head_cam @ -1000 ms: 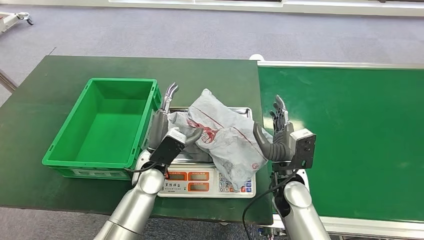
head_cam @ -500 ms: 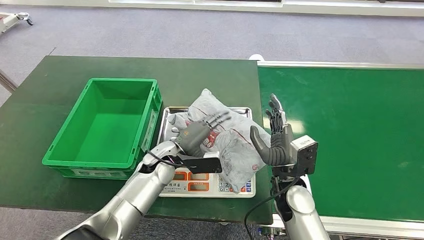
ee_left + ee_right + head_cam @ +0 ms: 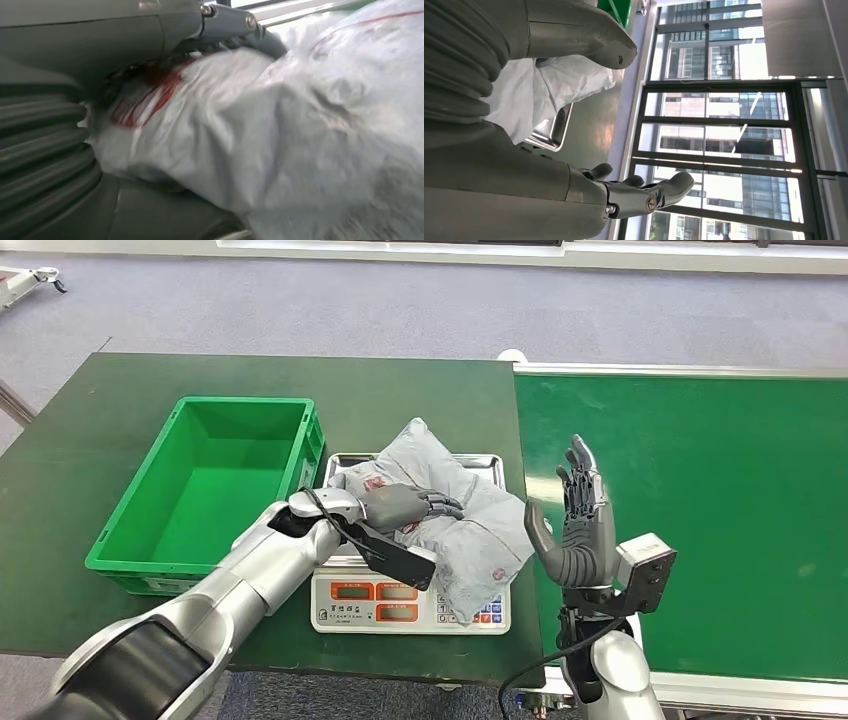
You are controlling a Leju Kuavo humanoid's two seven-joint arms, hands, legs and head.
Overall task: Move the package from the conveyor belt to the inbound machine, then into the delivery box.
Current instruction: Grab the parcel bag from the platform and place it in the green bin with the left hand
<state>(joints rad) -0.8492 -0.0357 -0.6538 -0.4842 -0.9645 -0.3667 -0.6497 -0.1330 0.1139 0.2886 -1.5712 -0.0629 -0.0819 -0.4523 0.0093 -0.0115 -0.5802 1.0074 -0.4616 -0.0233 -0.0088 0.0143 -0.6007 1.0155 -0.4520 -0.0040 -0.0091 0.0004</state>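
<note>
A crumpled grey package (image 3: 470, 530) with red print lies on the steel tray (image 3: 340, 462) of the inbound machine (image 3: 400, 602), a scale with orange displays. My left hand (image 3: 400, 505) lies across the package's top, fingers curled over it. The left wrist view shows the package (image 3: 280, 130) bunched between the fingers and thumb of that hand (image 3: 45, 150). My right hand (image 3: 580, 525) stands upright and open just right of the package, apart from it, at the conveyor belt's (image 3: 720, 510) left edge. The right wrist view shows this hand (image 3: 499, 165) holding nothing, with the package (image 3: 544, 85) beyond the thumb.
The green delivery box (image 3: 130, 510) stands on the dark green table, directly left of the scale. The belt stretches away to the right. Grey floor lies beyond the table.
My left hand turned from upright at the package's left side to palm-down across its top and closed on it. My right hand drew away to the right and rose. The package bunched up.
</note>
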